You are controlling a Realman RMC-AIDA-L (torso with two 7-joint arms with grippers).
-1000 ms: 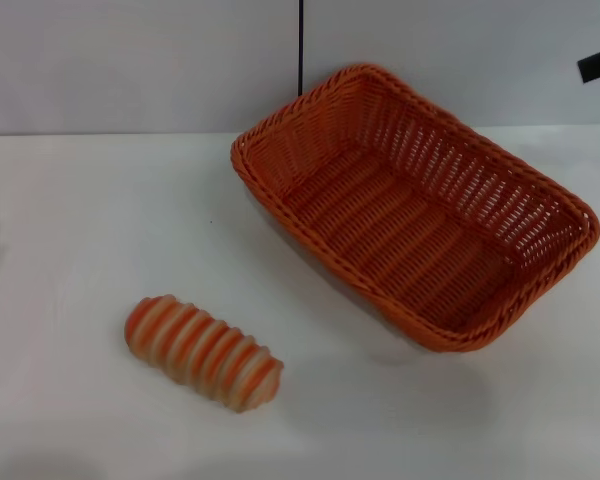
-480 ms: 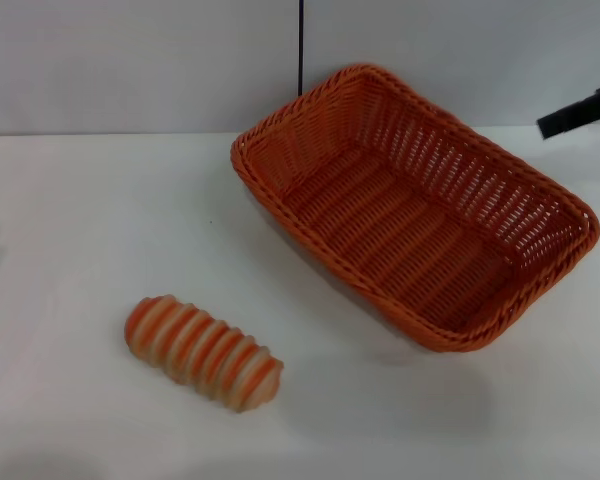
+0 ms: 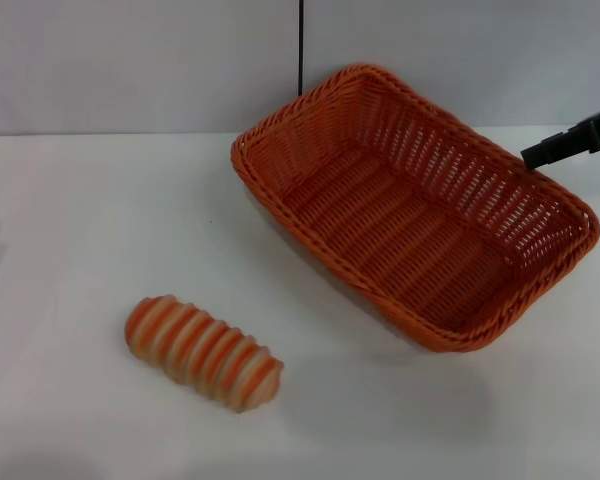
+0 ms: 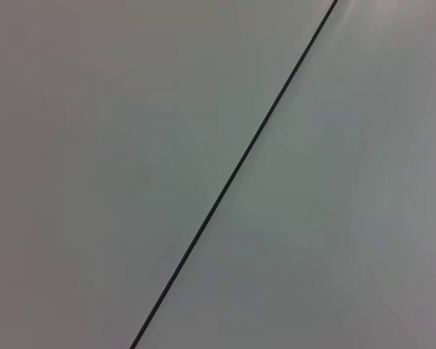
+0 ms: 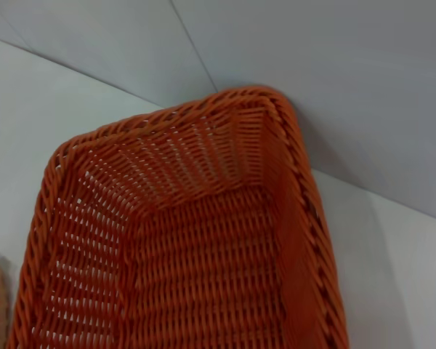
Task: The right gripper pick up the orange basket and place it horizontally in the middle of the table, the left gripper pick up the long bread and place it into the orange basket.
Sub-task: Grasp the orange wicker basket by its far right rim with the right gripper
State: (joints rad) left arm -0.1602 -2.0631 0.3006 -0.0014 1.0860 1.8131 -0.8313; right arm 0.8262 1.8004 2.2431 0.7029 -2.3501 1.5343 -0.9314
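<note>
The large rectangular orange woven wicker basket (image 3: 416, 205) sits on the plain white table (image 3: 70, 220), toward the far right and turned at a slant, one corner close to the grey back wall (image 3: 130, 60) with its thin black seam (image 3: 301, 45). Its inside holds nothing. The black right gripper (image 3: 570, 138) pokes in from the right edge, hovering just over the basket's far long rim — whether its fingers are parted or closed I cannot tell, and it grips nothing that I can see. The small oblong long bread (image 3: 203, 352), ridged with orange and cream stripes, lies on the near left — well apart from the basket. The left gripper is out of sight.
</note>
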